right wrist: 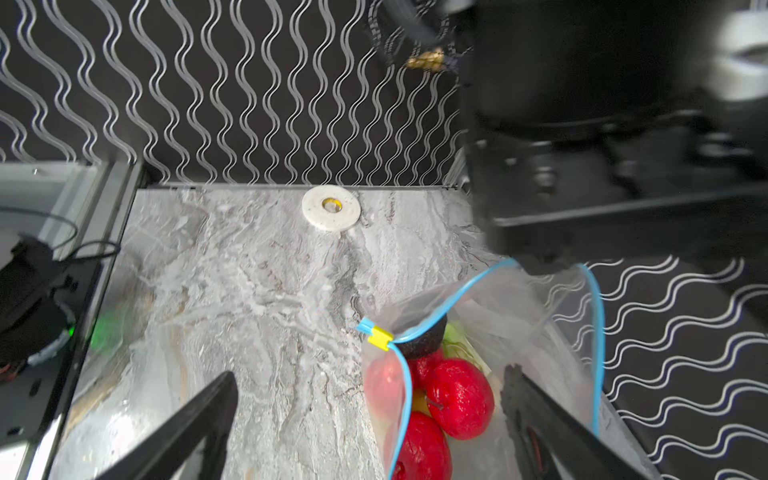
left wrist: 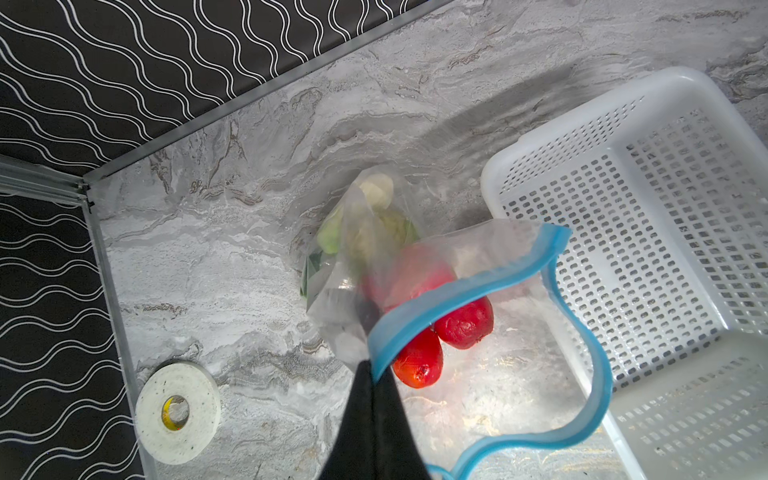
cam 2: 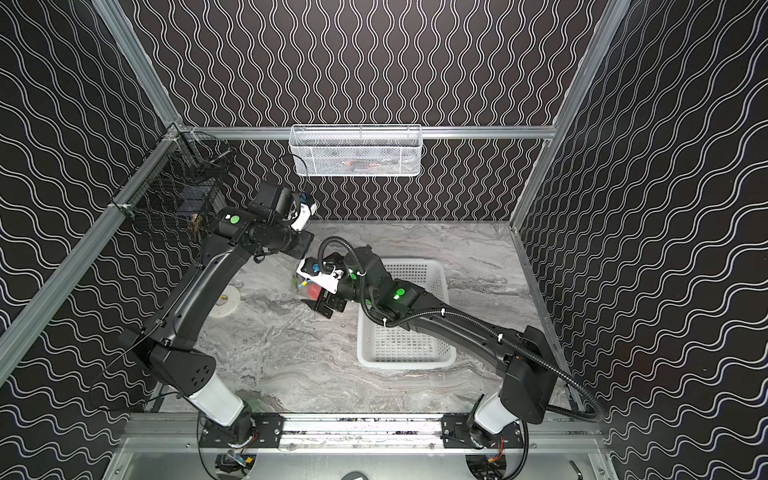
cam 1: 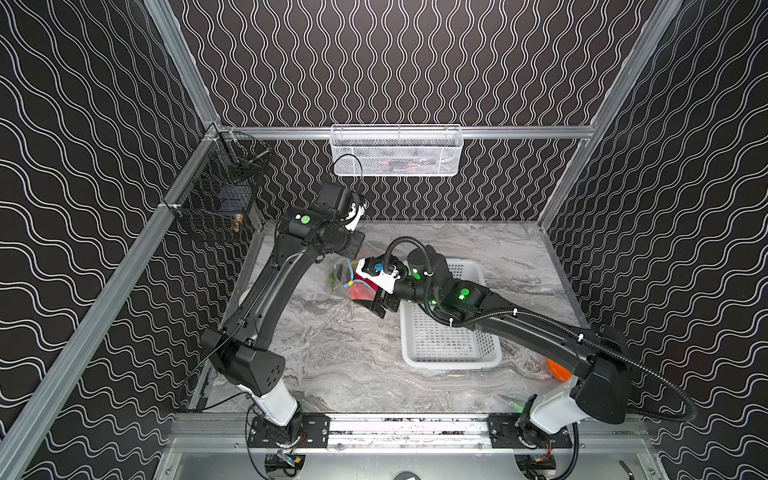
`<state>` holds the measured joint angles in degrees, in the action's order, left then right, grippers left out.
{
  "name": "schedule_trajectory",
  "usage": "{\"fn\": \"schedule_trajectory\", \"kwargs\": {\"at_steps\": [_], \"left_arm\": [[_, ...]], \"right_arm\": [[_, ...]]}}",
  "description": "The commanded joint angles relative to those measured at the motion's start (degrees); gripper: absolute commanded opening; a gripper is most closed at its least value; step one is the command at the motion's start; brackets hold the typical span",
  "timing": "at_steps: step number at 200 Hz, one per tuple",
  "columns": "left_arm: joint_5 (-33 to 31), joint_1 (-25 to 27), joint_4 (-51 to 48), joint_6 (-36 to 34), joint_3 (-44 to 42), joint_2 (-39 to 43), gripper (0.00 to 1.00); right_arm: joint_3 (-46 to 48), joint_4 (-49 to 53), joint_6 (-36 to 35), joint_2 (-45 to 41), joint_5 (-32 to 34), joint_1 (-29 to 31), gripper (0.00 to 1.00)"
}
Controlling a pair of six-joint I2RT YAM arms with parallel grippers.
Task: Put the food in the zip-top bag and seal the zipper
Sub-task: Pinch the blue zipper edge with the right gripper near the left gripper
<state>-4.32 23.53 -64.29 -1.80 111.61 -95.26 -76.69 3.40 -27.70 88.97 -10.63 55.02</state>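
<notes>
Several pieces of the food sit inside the zip-top bag (left wrist: 357,249): red fruits (right wrist: 459,399) nearest the mouth, a dark item (right wrist: 424,340) beside them, and pale green pieces (left wrist: 374,224) deeper in. The bag hangs between the two arms toward the back of the worktop (cam 1: 353,353), its bottom resting on the stone, just beside the white basket (cam 1: 453,363). The left claw (left wrist: 372,374) is clamped together on the middle of one lip of the blue zipper (left wrist: 469,286). That pinch seems meant to lift the mouth so it gapes upward and the load settles to the bottom. The two zipper tracks bow wide apart, and the yellow slider (right wrist: 380,337) sits at one end of the zipper, so sealing is not yet begun. The right claw (right wrist: 370,374) stands with its fingers spread wide and holds nothing. One finger is outside the bag and the other seems to be over the open mouth, with the near lip between them. No food shows in the part of the basket in view, so loading looks finished. Reaching the slider should be easy, though the slack film may fold under a pull. A roll of tape (left wrist: 195,432) lies well apart near the wall, and a mesh basket (cam 1: 395,151) and a wire basket (cam 1: 216,199) hang clear above.
</notes>
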Motion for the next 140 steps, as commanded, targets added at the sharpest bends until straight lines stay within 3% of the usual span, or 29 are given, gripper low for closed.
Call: {"fn": "schedule_trajectory", "kwargs": {"at_steps": [1,140], "left_arm": [[-0.38,-0.16,0.66,-0.26,0.21,0.43,0.0],[0.01,-0.55,0.75,-0.09,-0.09,0.08,0.0]], "right_arm": [[-0.83,2.27,-6.42,0.15,-0.74,0.76,0.95],[-7.11,7.66,-22.78,7.08,11.66,5.0,0.65]]}}
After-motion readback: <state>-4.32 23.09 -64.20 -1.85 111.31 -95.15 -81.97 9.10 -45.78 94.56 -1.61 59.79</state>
